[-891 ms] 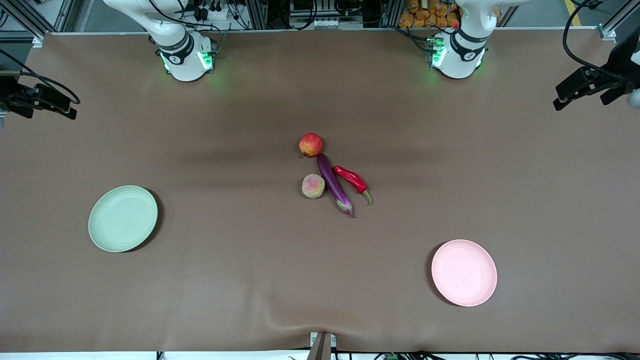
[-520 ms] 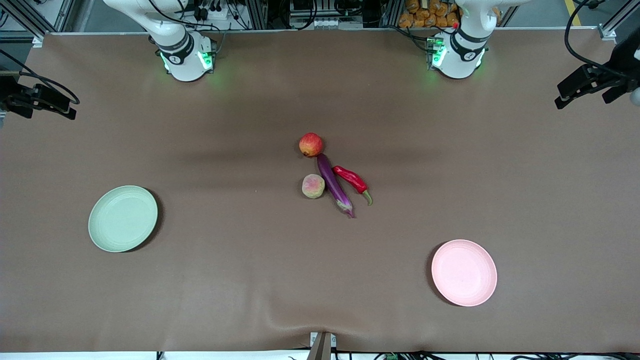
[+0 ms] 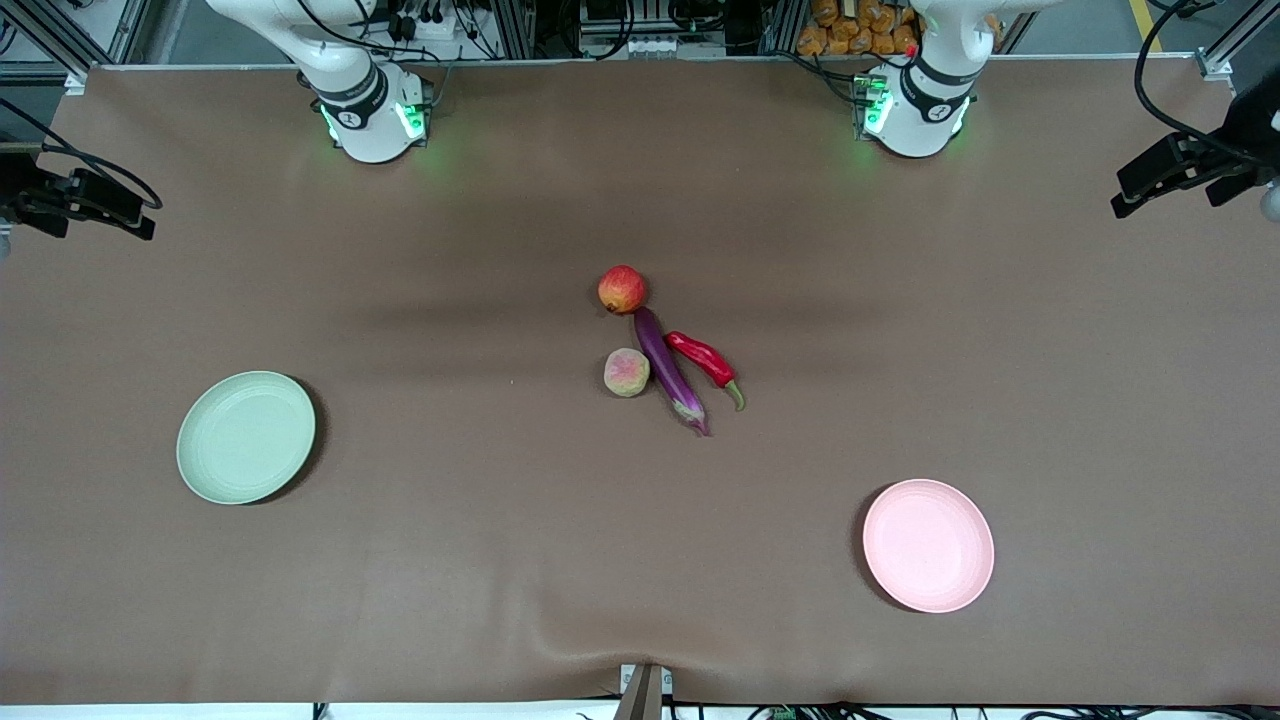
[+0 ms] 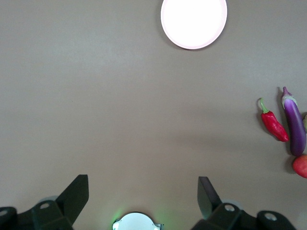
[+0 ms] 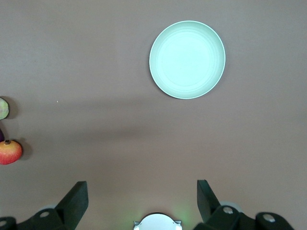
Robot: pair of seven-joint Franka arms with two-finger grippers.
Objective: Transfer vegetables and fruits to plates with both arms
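Front view, produce: a red fruit [image 3: 622, 289], a purple eggplant [image 3: 668, 370], a red chili pepper [image 3: 707, 364] and a pale peach [image 3: 626, 372] are clustered mid-table; the peach is set just beside the eggplant, toward the right arm's end, and the chili toward the left arm's end.
Front view, plates: a mint green plate [image 3: 246, 437] is seen toward the right arm's end, a pink plate [image 3: 928, 545] toward the left arm's end, nearer the camera; both are well apart from the produce.
Left wrist view: the left gripper [image 4: 143, 197] is held high over bare table, fingers spread wide, nothing grasped; the pink plate [image 4: 194, 22], chili [image 4: 273, 125] and eggplant [image 4: 295, 122] are shown.
Right wrist view: the right gripper [image 5: 143, 199] is likewise raised, released and empty; the mint green plate [image 5: 187, 59] and red fruit [image 5: 9, 152] are shown.
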